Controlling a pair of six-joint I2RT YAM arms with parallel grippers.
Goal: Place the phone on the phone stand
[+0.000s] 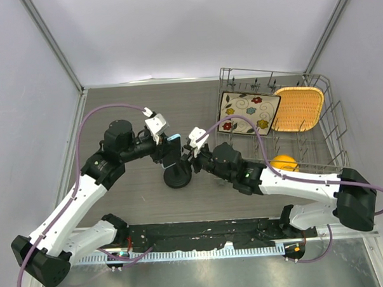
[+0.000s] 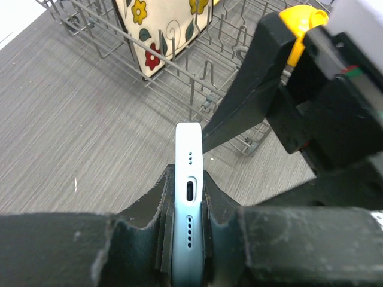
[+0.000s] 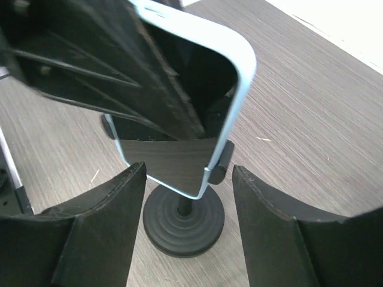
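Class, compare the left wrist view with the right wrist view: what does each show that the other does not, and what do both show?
Only the left wrist view shows the bottom edge of the phone with its charging port, and the dish rack holding a floral plate. Only the right wrist view shows the phone's dark screen and the phone stand, with its round base and stem. Both show the phone clamped in the left gripper, and the wood-grain table.
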